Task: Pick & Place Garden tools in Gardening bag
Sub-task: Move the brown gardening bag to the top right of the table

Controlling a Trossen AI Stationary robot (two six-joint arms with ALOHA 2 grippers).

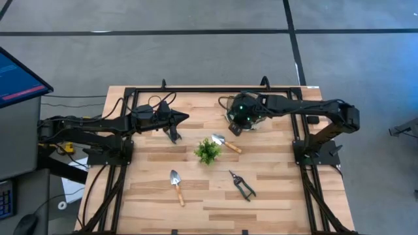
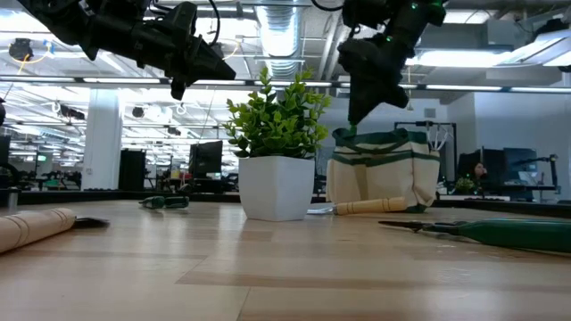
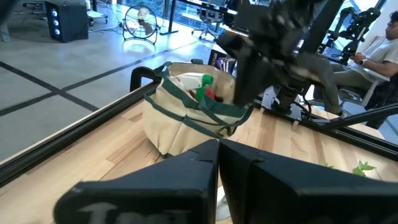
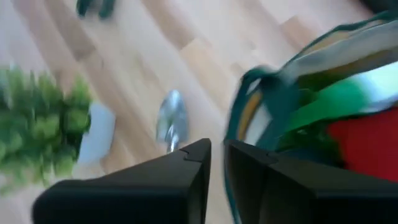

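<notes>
The gardening bag [image 3: 180, 121] stands at the far middle of the table, with a green spray bottle [image 3: 200, 81] and red gloves [image 4: 367, 137] inside. My right gripper [image 4: 217, 155] hangs just above the bag's near rim [image 2: 357, 111], pointing steeply down. Its fingers are a narrow gap apart with nothing between them. One wooden-handled trowel [image 1: 226, 143] lies between the bag and the plant, and another [image 1: 176, 186] lies near the front. Pruning shears [image 1: 241, 185] lie front right. My left gripper [image 3: 219, 149] hovers shut at the far left [image 1: 185, 118], holding nothing.
A small leafy plant in a white pot [image 1: 208, 151] stands at the table's middle, just in front of the bag. A small dark green tool [image 2: 165, 202] lies below my left gripper. A black frame [image 1: 196, 90] runs along the table's far edge and sides.
</notes>
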